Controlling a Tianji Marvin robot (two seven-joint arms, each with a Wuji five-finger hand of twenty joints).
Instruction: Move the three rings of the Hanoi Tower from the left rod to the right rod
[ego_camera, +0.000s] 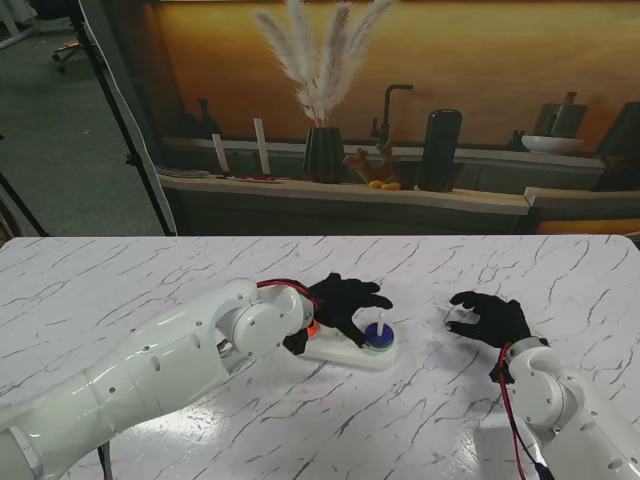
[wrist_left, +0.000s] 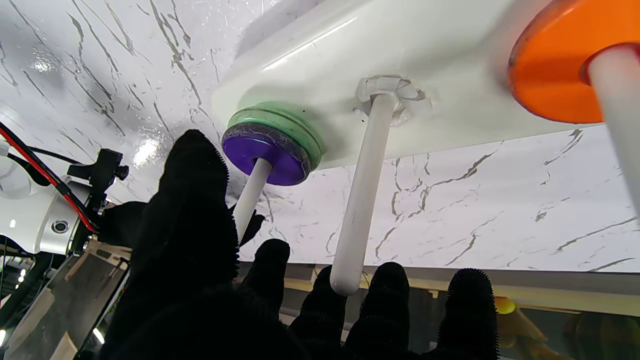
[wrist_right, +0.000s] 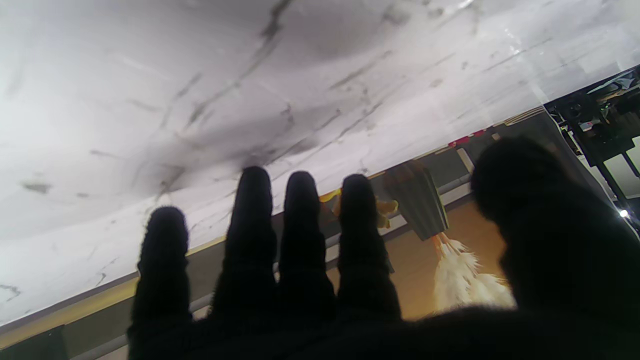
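Under left hand (ego_camera: 345, 303) | purple ring (wrist_left: 265, 157) on green ring (wrist_left: 285, 122)

Overhead glare on the glossy marble table (ego_camera: 120, 290); right wrist view looks soft, perhaps defocused.

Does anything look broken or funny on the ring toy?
Yes, a little. In the left wrist view, the middle rod leans instead of standing straight, and its foot sits in a lumpy, ragged blob on the white base, like a glue repair. The rings look fine: purple ring on green ring, orange ring alone.
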